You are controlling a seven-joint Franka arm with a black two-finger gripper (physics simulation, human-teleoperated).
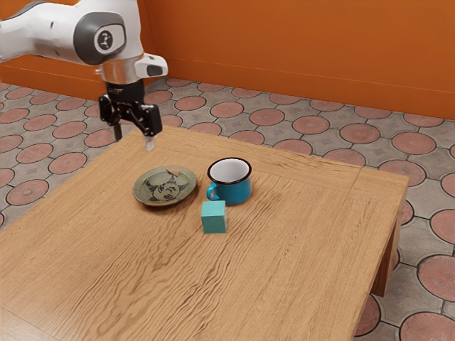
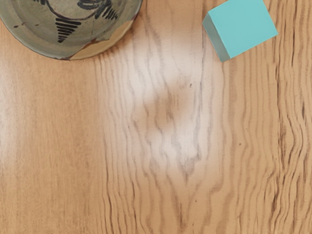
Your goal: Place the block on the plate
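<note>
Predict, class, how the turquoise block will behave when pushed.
The block looks rigid, with crisp edges, so it probably won't squash. Resting on a flat face, it should slide rather than roll. Looking about as wide as tall, it seems unlikely to tip.

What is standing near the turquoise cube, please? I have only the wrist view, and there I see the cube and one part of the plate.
Observer: A blue mug with a black rim stands upright close to the cube.
Operator: Thank you. To which side is its handle turned?
Observer: The handle sticks out toward the exterior view's left, on the side of the patterned plate.
Operator: And the gripper, is it open or closed?
Observer: Open: in the exterior view the gripper has its two fingers apart, with nothing between them.
</note>
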